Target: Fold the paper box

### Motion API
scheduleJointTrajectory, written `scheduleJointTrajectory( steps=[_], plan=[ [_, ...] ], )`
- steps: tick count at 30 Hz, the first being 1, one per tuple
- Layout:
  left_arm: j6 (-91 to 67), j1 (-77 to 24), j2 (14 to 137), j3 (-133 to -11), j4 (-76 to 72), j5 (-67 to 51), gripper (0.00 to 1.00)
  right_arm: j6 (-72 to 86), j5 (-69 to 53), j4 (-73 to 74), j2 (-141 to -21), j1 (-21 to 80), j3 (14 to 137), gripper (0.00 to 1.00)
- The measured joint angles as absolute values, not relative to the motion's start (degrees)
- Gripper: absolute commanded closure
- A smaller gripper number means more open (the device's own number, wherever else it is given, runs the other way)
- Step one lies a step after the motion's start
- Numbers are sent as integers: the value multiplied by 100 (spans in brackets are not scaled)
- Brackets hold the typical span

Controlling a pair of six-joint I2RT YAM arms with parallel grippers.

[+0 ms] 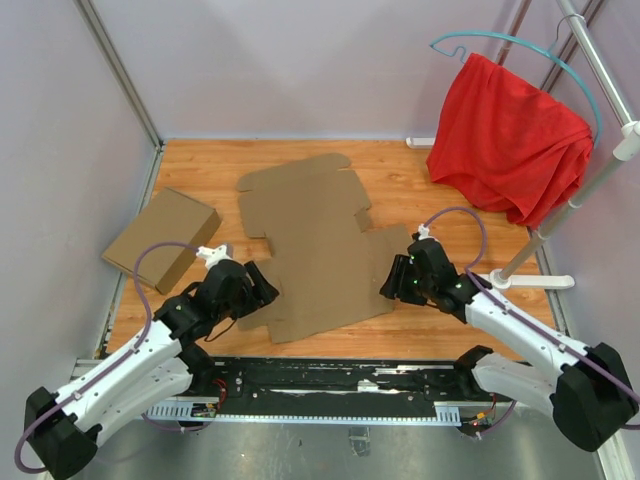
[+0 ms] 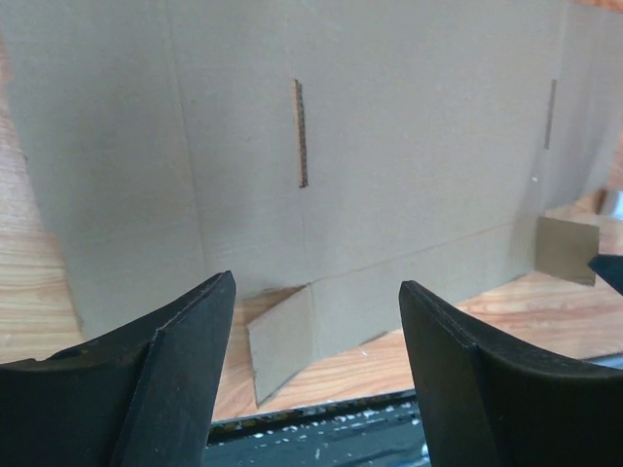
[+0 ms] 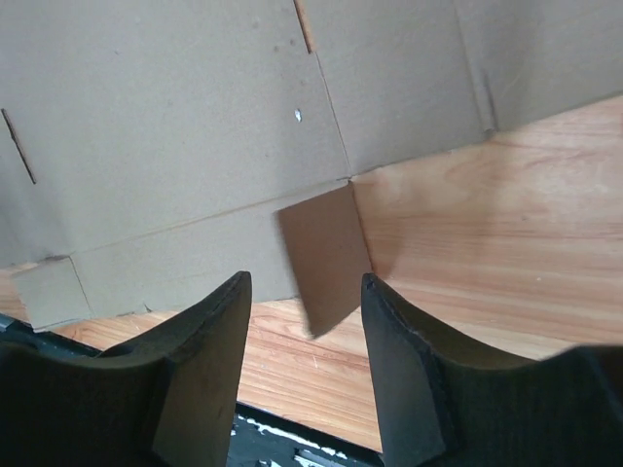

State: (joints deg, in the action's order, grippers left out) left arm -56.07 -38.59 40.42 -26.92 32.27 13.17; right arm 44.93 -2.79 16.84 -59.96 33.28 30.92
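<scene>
The paper box (image 1: 315, 245) lies unfolded as a flat brown sheet across the middle of the wooden bench (image 1: 200, 165), its lid end toward the far wall and its panels and tabs spread out around it. The left arm (image 1: 150, 360) reaches in at the sheet's near left edge, the right arm (image 1: 520, 325) at its near right corner. The left jaws are spread wide, with nothing between the black fingers (image 2: 185, 379). Just ahead of them the cardboard (image 2: 389, 126) shows a short slot (image 2: 301, 131), and a small tab (image 2: 282, 341) at the near edge tilts up slightly. The right jaws are also spread. One small flap (image 3: 326, 258) stands in line with the gap ahead of the fingers (image 3: 204, 370), and whether they touch it cannot be told. At the left of the bench, apart from the sheet, sits a lighter tan box (image 1: 162, 238), closed, its contents hidden. On the right a red cloth (image 1: 510, 150) hangs from a teal hanger (image 1: 520, 45) on a metal rack (image 1: 600, 70).
</scene>
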Motion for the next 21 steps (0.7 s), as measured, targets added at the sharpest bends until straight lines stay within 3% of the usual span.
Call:
scheduleJointTrajectory(
  steps=[7, 21],
  plan=[
    [-5944, -3865, 3328, -2187, 3105, 580, 27, 4313, -89, 2248, -5815, 3328, 3345, 39],
    [-6156, -3872, 3068, -1824, 3308, -5, 27, 4303, -86, 2390, -5902, 3326, 3343, 39]
  ],
)
